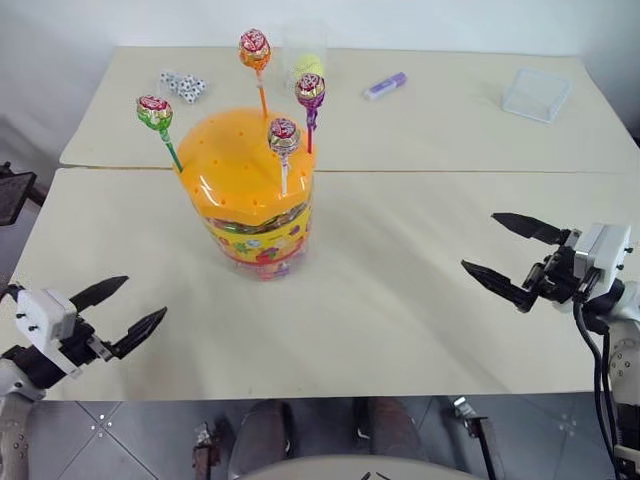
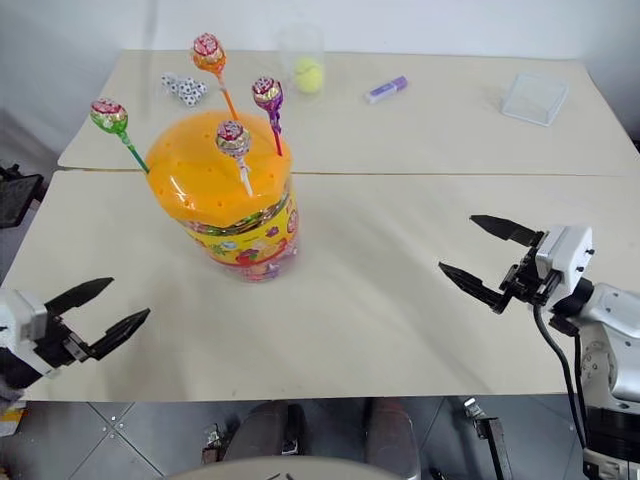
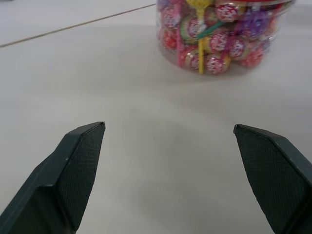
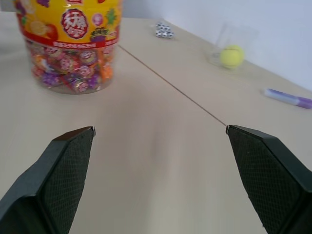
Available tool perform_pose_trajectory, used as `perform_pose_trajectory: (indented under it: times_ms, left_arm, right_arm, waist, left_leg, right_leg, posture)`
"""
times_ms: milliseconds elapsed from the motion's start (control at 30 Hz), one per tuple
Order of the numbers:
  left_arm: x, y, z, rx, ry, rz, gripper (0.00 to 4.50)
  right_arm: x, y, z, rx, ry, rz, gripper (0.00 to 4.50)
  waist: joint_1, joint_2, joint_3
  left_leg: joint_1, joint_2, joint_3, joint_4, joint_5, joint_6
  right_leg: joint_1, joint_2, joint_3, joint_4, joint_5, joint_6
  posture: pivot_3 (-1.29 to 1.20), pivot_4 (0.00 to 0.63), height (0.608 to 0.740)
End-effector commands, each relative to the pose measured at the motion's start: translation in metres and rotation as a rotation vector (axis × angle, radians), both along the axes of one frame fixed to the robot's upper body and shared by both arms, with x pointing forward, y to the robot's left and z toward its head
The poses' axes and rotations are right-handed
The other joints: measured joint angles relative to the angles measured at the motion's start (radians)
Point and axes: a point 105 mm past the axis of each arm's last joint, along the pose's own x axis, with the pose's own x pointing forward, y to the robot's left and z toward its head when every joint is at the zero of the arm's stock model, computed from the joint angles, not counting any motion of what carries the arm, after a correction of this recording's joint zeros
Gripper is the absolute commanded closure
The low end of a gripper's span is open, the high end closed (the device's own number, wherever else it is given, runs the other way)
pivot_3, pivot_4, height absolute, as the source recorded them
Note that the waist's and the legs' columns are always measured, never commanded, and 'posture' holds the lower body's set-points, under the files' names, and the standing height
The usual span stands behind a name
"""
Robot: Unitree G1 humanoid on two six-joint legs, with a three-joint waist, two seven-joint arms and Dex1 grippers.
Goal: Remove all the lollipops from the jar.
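Observation:
The jar is a clear tub of candy with a colourful label and a domed orange lid, standing left of the table's middle. Several lollipops stick up from holes in the lid: one on a green stick at the left edge, one on an orange stick at the back, one on a purple stick and one on a white stick at the front. My left gripper hovers open at the near left table edge, well short of the jar. My right gripper is open and empty at the right, pointing toward the jar.
At the back of the table are a small clear cup with a yellow ball, a cluster of dice, a purple marker and a clear flat box. A seam runs across the table behind the jar.

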Motion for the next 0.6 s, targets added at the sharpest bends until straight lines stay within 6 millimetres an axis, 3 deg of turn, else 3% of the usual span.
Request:
perform_pose_trajectory:
  times_ms: [33, 100, 233, 333, 600]
  left_arm:
    - [0.002, -0.003, 0.024, -0.027, -0.056, -0.034, 0.01]
    - [0.002, -0.003, 0.04, -0.149, -0.087, -0.044, 0.01]
    - [0.005, -0.01, 0.091, -0.442, -0.185, -0.165, 0.01]
    - [0.012, -0.022, 0.118, -0.515, -0.243, -0.27, 0.01]
    - [0.051, -0.068, 0.149, -0.411, -0.3, -0.472, 0.01]
  right_arm:
    - [-0.008, 0.02, 0.018, 0.027, -0.041, 0.114, 0.0]
    - [-0.012, 0.033, 0.039, 0.144, -0.111, 0.166, 0.0]
    - [-0.021, 0.062, 0.08, 0.312, -0.202, 0.27, 0.0]
    - [-0.028, 0.076, 0.103, 0.373, -0.261, 0.323, 0.0]
    - [-0.034, 0.086, 0.108, 0.357, -0.27, 0.365, 0.0]
  waist:
    - [-0.002, 0.0, 0.0]
    - [-0.004, 0.0, 0.0]
    - [-0.006, 0.001, 0.0]
    - [-0.001, 0.001, 0.0]
    - [0.018, 0.001, 0.0]
  left_leg:
    - [0.0, 0.0, 0.0, 0.0, 0.0, 0.0]
    - [0.0, 0.0, -0.003, 0.0, 0.0, 0.0]
    - [0.001, 0.001, -0.008, 0.0, 0.0, 0.0]
    - [0.0, 0.0, -0.009, 0.001, 0.0, 0.0]
    - [-0.001, -0.002, -0.001, 0.003, 0.0, 0.0]
  right_leg:
    - [0.0, 0.0, 0.0, 0.0, 0.0, 0.0]
    - [0.0, 0.0, 0.001, 0.0, 0.0, 0.0]
    - [-0.001, 0.0, 0.001, 0.003, 0.0, 0.0]
    - [-0.001, -0.001, 0.001, 0.004, 0.0, 0.0]
    - [-0.001, 0.0, 0.001, 0.004, 0.0, 0.0]
  posture:
    - [0.0, 0.15, 0.74]
    - [0.0, 0.15, 0.74]
    - [0.0, 0.15, 0.74]
    - [0.0, 0.15, 0.74]
    - [0.0, 0.15, 0.74]
